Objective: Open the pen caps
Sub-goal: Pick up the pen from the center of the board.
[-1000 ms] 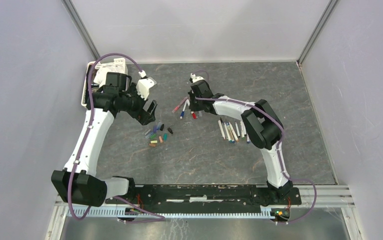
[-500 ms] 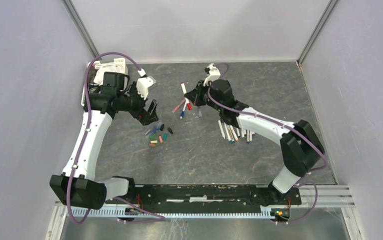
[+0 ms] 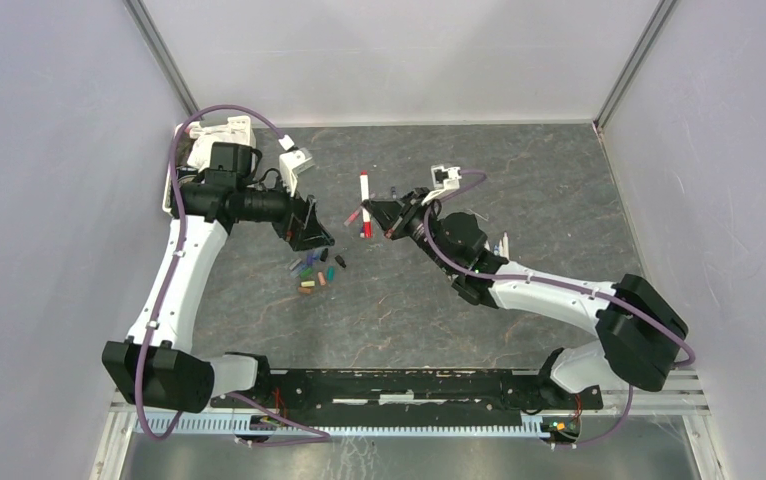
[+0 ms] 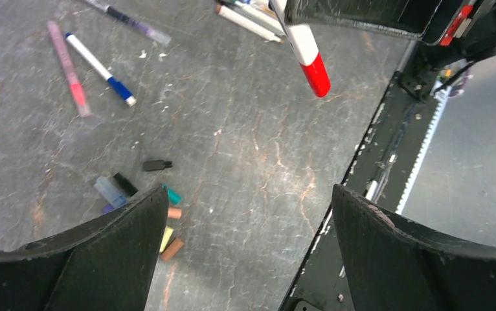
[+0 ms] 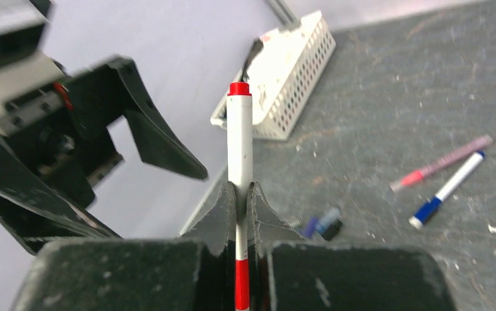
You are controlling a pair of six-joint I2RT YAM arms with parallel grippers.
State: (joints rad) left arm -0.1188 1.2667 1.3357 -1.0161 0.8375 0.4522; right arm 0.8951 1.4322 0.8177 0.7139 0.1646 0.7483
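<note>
From above, the basket (image 3: 221,131) in the far left corner was mostly hidden behind the left arm, and its contents couldn't be made out. That arm ran up the left side of the table (image 3: 559,180), then bent inward. The left gripper (image 3: 309,222) had its jaws spread wide, with nothing between them. The right arm swept in low from the right, and the right gripper (image 3: 379,214) was clamped on the red pen (image 3: 364,190). The pen caps (image 3: 317,272) lay heaped on the table, just nearside of the left gripper.

Left wrist view: both fingers were cut off by the bottom edge. The heap sat beside the left finger. The pen's red-capped end poked in from the top, its barrel cut off.

Right wrist view: the jaws were pinched tight on the white barrel, held clear of the table. The basket was blurred behind, its inside unreadable.
</note>
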